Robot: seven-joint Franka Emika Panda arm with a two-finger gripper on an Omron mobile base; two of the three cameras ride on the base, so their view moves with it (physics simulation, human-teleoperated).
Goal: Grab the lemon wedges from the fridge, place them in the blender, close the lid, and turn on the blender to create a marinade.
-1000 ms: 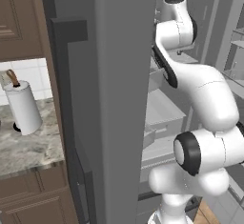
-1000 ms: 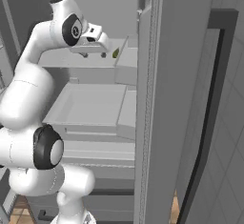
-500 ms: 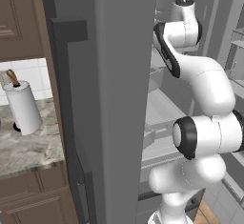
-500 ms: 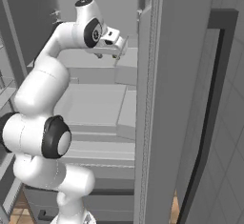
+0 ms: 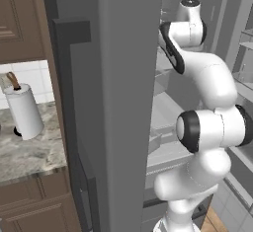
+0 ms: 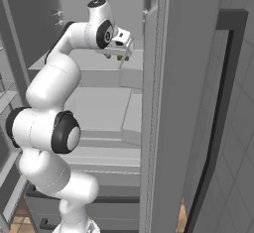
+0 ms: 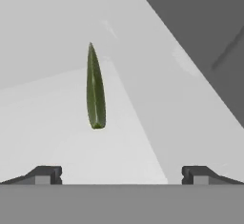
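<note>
Stage one of your task, nothing grasped yet: pincer [image 7: 119,173] spread wide and empty inside the fridge [image 6: 158,103], facing one lemon wedge [image 7: 95,89] on the shelf [image 7: 57,123]; blender steps remain.

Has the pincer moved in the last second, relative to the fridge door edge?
Yes. In the right base view the open pincer has shifted rightward, closer to the fridge door edge, at roughly the same shelf height.

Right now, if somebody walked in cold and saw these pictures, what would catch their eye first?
Probably the big white robot arm reaching up into the open grey fridge, its gripper open above an upper shelf. Next, in the hand view, a thin dark green lemon wedge ahead of the fingertips. A paper towel roll stands on the counter left of the fridge.
</note>
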